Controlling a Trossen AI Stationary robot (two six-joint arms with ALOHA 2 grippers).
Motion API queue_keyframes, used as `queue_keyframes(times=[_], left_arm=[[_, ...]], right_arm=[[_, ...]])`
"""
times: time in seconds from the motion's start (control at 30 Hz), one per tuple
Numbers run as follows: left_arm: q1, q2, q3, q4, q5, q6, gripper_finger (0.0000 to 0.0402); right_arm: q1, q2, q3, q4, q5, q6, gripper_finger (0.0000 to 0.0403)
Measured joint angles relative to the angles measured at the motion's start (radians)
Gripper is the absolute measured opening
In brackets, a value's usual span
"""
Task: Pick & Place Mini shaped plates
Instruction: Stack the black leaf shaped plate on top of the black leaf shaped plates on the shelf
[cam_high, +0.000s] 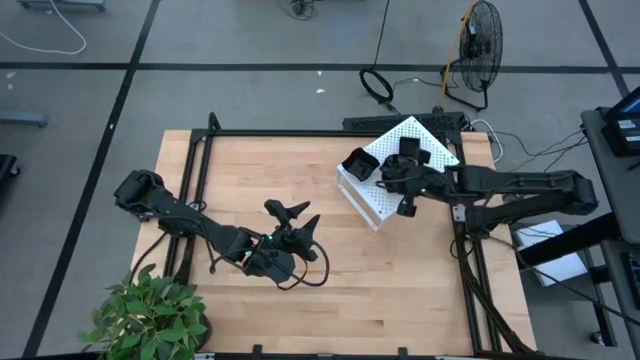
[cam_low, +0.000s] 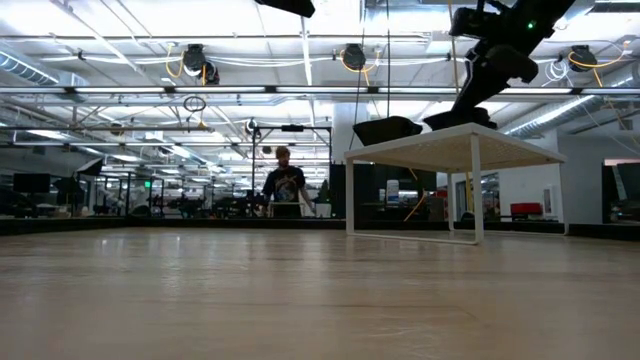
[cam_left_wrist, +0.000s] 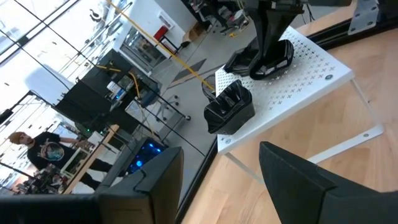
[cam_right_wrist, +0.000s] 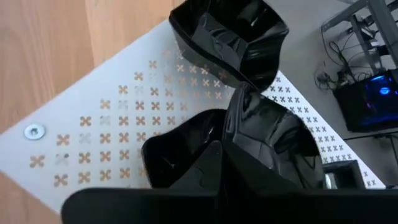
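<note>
while the right end effector (cam_right_wrist: 233, 134) pinches a mini plate (cam_right_wrist: 186, 155) on the white box (cam_high: 385, 205), we judge most placing undone; left end effector (cam_high: 290, 215) wide.

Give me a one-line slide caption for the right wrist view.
Right gripper shut on a glossy black plate atop the white perforated box, beside another plate.

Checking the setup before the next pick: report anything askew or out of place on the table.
Nothing looks spilled or damaged. The white perforated box sits turned at an angle to the table edges. On it, the right gripper is shut on a black plate; another plate stands beside. The left gripper waits open.
</note>
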Motion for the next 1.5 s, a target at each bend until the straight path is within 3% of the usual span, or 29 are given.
queue_keyframes(times=[0.3,0.53,0.73,0.93,1.1,1.5], left_arm=[[0.000,0.000,0.000,-0.001,0.005,-0.010,0.0214],[0.000,0.000,0.000,-0.002,0.005,-0.013,0.0214],[0.000,0.000,0.000,-0.003,0.006,-0.015,0.0214],[0.000,0.000,0.000,-0.003,0.006,-0.015,0.0214],[0.000,0.000,0.000,-0.004,0.007,-0.014,0.0214],[0.000,0.000,0.000,-0.016,0.007,-0.016,0.0214]], right_arm=[[0.047,-0.094,0.000,-0.021,-0.001,-0.007,0.0000],[0.077,-0.167,0.000,-0.106,-0.175,-0.313,0.0000],[0.078,-0.176,0.000,-0.169,-0.208,-0.506,0.0000],[0.071,-0.172,0.000,-0.140,-0.200,-0.536,0.0000],[0.071,-0.173,0.000,-0.084,-0.131,-0.499,0.0003],[0.071,-0.173,0.000,-0.082,-0.127,-0.472,0.0045]])
